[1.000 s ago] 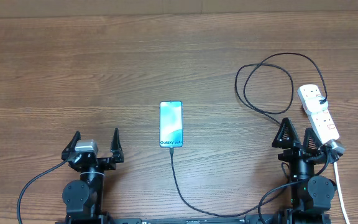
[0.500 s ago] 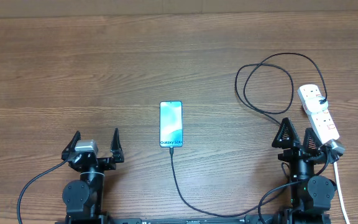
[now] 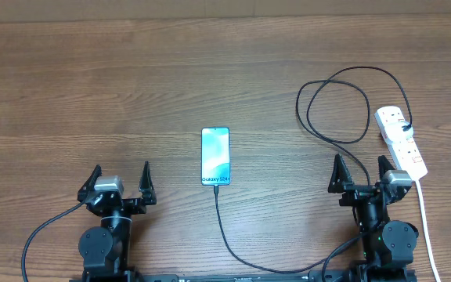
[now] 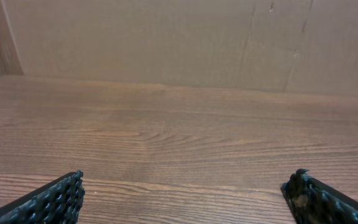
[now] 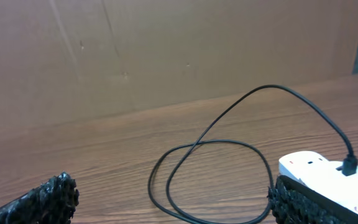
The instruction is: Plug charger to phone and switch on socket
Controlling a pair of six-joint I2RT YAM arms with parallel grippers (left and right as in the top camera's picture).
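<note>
The phone (image 3: 215,156) lies face up at the table's middle, its blue screen lit. The charger cable (image 3: 343,106) loops at the right, runs from the socket, and its tip sits at the phone's near end (image 3: 217,187). The white socket (image 3: 400,141) lies at the far right with a black plug in its far end; it also shows in the right wrist view (image 5: 328,171) beside the cable loops (image 5: 210,171). My left gripper (image 3: 120,178) is open and empty at the front left. My right gripper (image 3: 358,171) is open and empty, just left of the socket.
The socket's thick white cord (image 3: 427,223) runs toward the front edge at the right. A brown cardboard wall (image 4: 179,37) stands at the table's far side. Bare wood lies between the grippers and around the phone.
My right gripper has turned and shifted left, away from the socket's near end. The left arm, phone and cable have not moved.
</note>
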